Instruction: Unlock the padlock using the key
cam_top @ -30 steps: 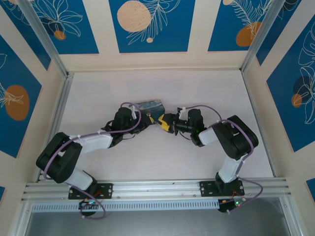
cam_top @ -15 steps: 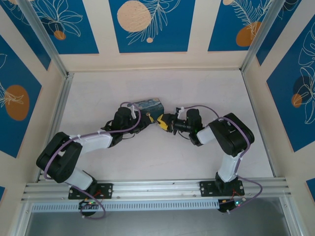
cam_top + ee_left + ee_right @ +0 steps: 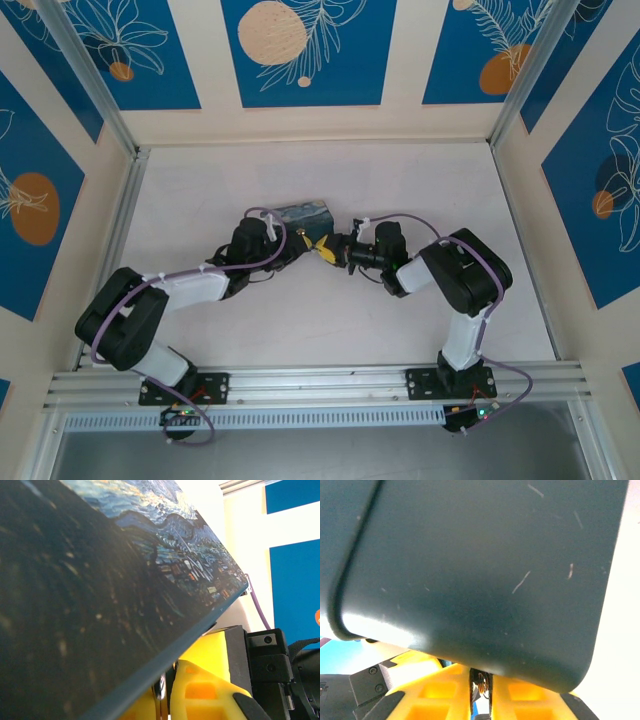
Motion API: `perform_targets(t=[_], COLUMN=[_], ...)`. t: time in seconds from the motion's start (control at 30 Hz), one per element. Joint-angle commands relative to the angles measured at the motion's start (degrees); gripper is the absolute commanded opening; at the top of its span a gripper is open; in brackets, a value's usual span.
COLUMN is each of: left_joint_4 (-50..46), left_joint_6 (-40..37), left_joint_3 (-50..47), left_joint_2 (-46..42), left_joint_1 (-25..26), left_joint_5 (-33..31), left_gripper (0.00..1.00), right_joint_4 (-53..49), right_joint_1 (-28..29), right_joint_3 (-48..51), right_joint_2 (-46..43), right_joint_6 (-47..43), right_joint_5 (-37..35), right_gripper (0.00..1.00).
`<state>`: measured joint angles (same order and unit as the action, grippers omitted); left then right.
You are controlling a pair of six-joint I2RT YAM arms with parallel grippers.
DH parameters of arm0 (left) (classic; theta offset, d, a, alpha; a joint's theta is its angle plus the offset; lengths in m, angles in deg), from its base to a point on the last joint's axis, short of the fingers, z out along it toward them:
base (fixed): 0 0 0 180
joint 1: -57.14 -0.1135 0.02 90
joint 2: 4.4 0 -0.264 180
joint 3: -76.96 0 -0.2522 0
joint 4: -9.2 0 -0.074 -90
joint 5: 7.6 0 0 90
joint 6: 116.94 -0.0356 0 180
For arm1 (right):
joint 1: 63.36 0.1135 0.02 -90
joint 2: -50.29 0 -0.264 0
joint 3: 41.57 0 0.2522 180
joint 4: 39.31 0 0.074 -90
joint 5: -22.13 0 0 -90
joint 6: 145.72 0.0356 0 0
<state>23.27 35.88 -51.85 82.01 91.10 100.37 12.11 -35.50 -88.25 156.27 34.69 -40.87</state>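
From above, the light is bright and even, and the picture is sharp to its corners. The pale matte table (image 3: pixel 330 330) shows no glare, and only faint, soft shadows lie close under the arms near its middle.

In the left wrist view, the dark-blue box printed with a starry-night painting (image 3: pixel 100 605) is murky and blurred at the near left. The background at upper right burns out white.

In the right wrist view, the box's plain face (image 3: pixel 470 570) is soft, with a pale sheen along its lower edge. The right gripper (image 3: pixel 480 692) is fairly sharp.
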Motion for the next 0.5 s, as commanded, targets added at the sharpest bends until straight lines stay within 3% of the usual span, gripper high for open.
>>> perform_targets(t=[0.0, 0.13, 0.47], left_joint_4=[4.58, 4.81, 5.44], left_joint_6=[-0.92, -0.77, -0.91], left_joint_3=[1.96, 1.94, 2.5], left_joint_2=[-0.2, -0.1, 0.06], left_joint_1=[-0.12, -0.13, -0.16], left_joint_5=[2.11, 2.23, 4.31], left_gripper=[0.0, 0.0, 0.0], right_joint_4=[1.67, 2.28, 5.18], right_joint_1=[0.29, 0.09, -1.74], right_joint_3=[-0.61, -0.41, -1.14], right_joint_2=[0.51, 1.1, 3.2], right_joint_6=[-0.13, -0.02, -0.5], right_joint_5=[-0.28, 0.07, 4.57], right_gripper=[0.11, 0.0, 0.0])
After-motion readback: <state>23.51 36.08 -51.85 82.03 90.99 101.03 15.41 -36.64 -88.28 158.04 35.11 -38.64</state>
